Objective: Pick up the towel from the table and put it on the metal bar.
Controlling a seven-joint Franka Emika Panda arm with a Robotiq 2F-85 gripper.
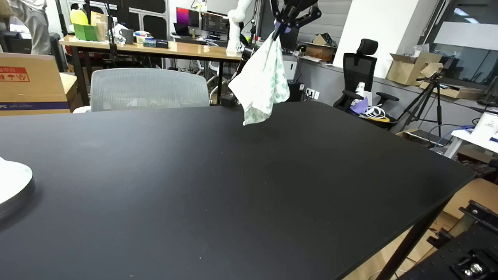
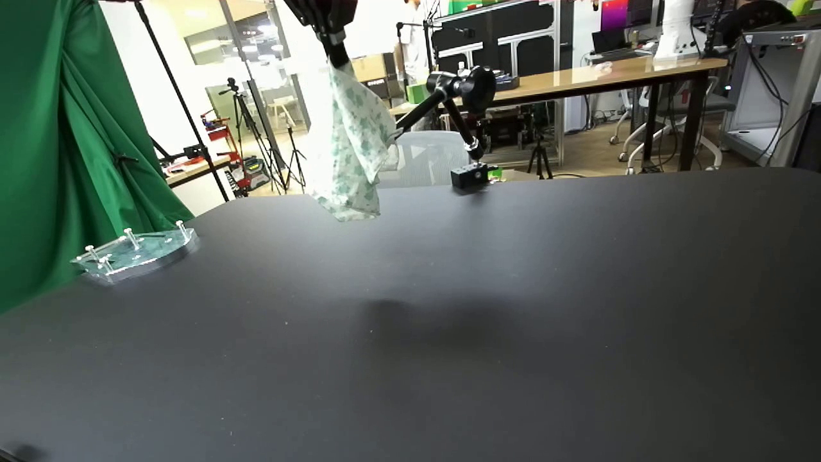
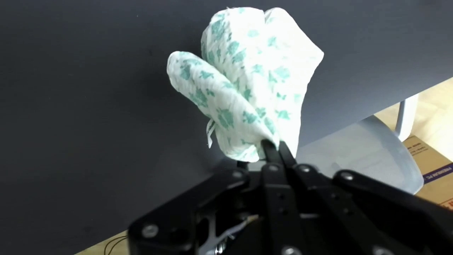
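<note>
Towel — white, printed with green — is pinched near its upper end by the gripper, whose jaws are drawn narrow on it. It is hung above the table, toward the far edge in both exterior views. In an exterior view, a clear bolted plate is set along the edge beside a green curtain.

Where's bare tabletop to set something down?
In an exterior view: the middle of the table, nearer the camera than the black stand, and the far strip between it and the picture's right edge. Crowded: around the stand, with the towel hanging nearby from the tool, and at the clear plate by the green curtain.
</note>
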